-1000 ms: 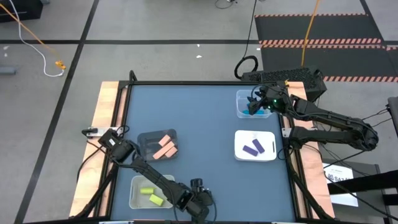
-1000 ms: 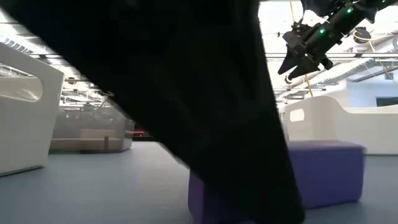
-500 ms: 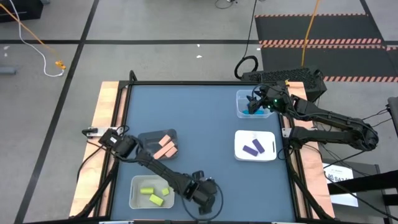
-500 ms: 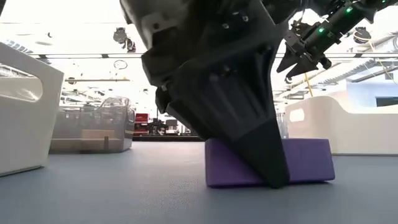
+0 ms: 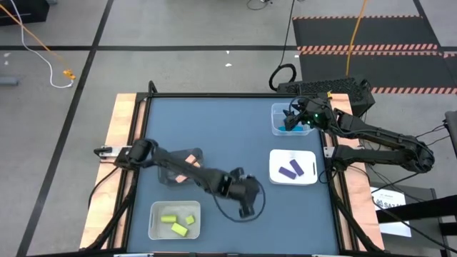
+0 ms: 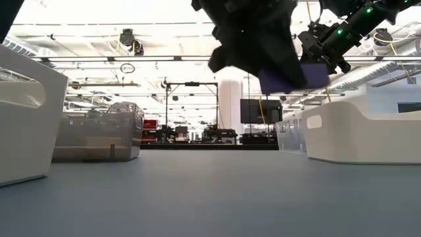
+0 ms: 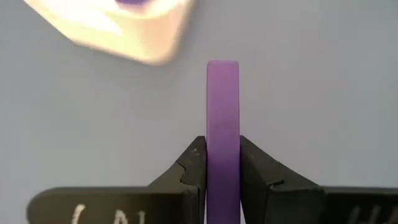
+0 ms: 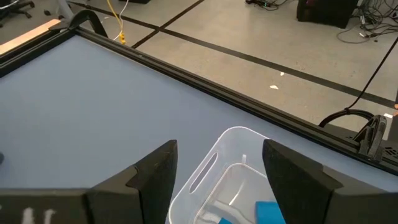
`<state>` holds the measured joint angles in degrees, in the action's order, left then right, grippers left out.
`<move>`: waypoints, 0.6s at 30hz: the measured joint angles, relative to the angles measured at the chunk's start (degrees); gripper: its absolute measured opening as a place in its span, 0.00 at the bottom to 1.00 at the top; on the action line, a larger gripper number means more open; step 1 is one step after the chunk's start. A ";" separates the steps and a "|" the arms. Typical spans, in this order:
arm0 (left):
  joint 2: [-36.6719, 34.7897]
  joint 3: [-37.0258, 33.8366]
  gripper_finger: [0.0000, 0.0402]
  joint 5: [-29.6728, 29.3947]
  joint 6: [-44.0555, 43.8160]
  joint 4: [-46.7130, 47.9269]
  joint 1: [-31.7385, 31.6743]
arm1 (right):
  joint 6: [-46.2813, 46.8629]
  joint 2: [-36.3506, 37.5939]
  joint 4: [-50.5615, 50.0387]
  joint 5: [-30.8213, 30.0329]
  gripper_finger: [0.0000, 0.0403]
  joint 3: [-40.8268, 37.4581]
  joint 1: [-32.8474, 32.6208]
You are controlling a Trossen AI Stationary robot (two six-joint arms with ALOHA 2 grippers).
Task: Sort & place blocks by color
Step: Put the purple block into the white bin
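My left gripper (image 5: 246, 200) hangs over the table's near middle, shut on a purple block (image 7: 222, 106), a flat bar. In the low view the block (image 6: 291, 76) shows under the gripper, well above the table. To its right stands a white tray (image 5: 308, 177) that holds two purple blocks (image 5: 289, 170). My right gripper (image 8: 217, 165) stands open over a clear bin (image 5: 277, 114) at the far right. A blue block (image 8: 268, 211) lies in that bin. My left gripper pinches the purple block between its two fingers (image 7: 194, 163), on the bar's two broad faces (image 7: 222, 155). The fingers point down from above and the bar's end juts past their tips. The block is lifted clear of the table.
A dark bin (image 5: 170, 158) with salmon blocks (image 5: 190, 170) sits at the left middle, under the left arm. A grey-white bin (image 5: 158, 223) with yellow-green blocks (image 5: 177, 227) stands near the front left. The table's raised frame (image 5: 214, 95) runs along the far edge.
My left gripper has risen from the table's near edge and gone toward the far edge and the right, nearer the white tray. The purple block, which lay on the table half a second ago, is now lifted clear between its fingers.
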<state>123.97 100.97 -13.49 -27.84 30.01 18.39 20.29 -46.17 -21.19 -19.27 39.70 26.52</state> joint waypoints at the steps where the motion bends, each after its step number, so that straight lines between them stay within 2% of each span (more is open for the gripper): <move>1: -0.73 0.01 0.14 -0.35 2.44 0.22 -0.98 | 0.00 0.00 0.00 0.00 0.57 0.00 0.00; 4: -3.50 0.01 0.14 -1.99 8.88 0.74 -3.92 | 0.00 0.00 0.00 0.00 0.57 0.00 0.00; 7: -5.98 0.11 0.14 -2.23 11.46 1.10 -6.81 | 0.00 0.00 -0.02 -0.01 0.57 0.00 0.00; 13: -11.51 0.11 0.14 -2.17 8.87 0.92 -12.39 | -0.01 -0.01 0.33 -0.01 0.57 0.00 0.01; 18: -15.17 0.11 0.14 -1.93 4.92 0.18 -14.64 | 0.00 -0.02 4.80 0.02 0.57 0.00 0.00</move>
<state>108.80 101.08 -15.43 -22.92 30.19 3.75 20.29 -46.19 -16.39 -19.25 39.70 26.52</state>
